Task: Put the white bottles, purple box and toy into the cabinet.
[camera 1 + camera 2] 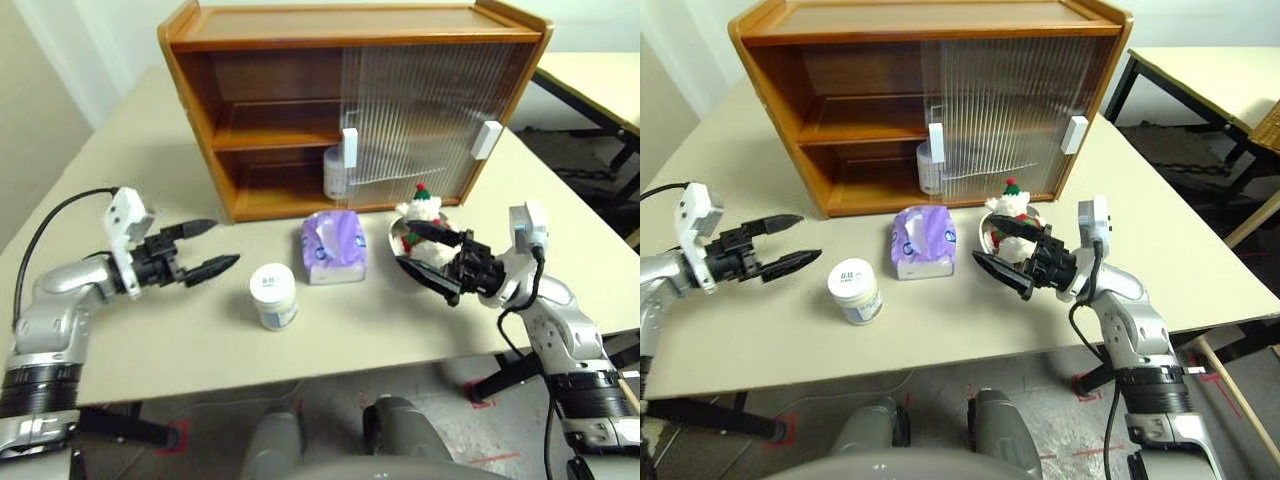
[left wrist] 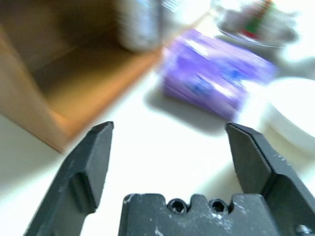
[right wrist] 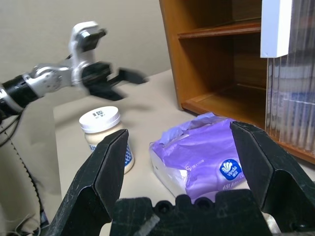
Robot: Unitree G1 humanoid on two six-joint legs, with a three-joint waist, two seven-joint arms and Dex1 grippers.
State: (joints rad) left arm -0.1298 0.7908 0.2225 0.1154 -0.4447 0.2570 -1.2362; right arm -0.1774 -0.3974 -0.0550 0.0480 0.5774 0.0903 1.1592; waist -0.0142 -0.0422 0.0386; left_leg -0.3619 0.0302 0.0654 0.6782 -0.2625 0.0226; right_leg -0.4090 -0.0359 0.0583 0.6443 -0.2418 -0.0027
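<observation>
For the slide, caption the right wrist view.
Open right gripper faces the purple box; one white bottle stands beside it.

A beige table (image 1: 120, 330) carries everything; a shallow metal dish (image 1: 400, 243) sits right of centre. Another pale table (image 1: 1210, 85) stands far right.

Glossy wooden cabinet (image 1: 260, 60), seemingly plush toy (image 1: 420, 205)

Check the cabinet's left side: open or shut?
Open. The ribbed sliding doors sit to the right, leaving the cabinet's left shelves exposed; one white bottle stands on the lower shelf.
</observation>
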